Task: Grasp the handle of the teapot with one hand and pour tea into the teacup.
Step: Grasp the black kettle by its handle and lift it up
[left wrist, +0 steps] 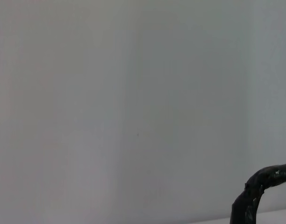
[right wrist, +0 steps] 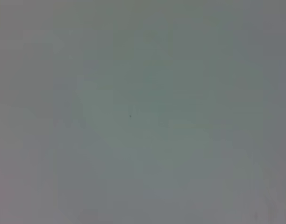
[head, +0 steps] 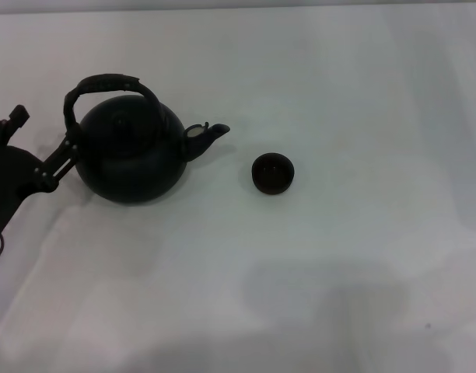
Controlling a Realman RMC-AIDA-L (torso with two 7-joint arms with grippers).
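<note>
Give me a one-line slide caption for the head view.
Left gripper at the teapot's handle, spout facing the teacup on the white table.

The teapot (head: 129, 159) has a matt black body with a faint sheen, its handle (head: 106, 84) looks rough and wrapped, lumpy in the left wrist view, the teacup (head: 272, 172) is dark and slightly glossy, and the counter (head: 339, 272) is smooth, matt white.
</note>
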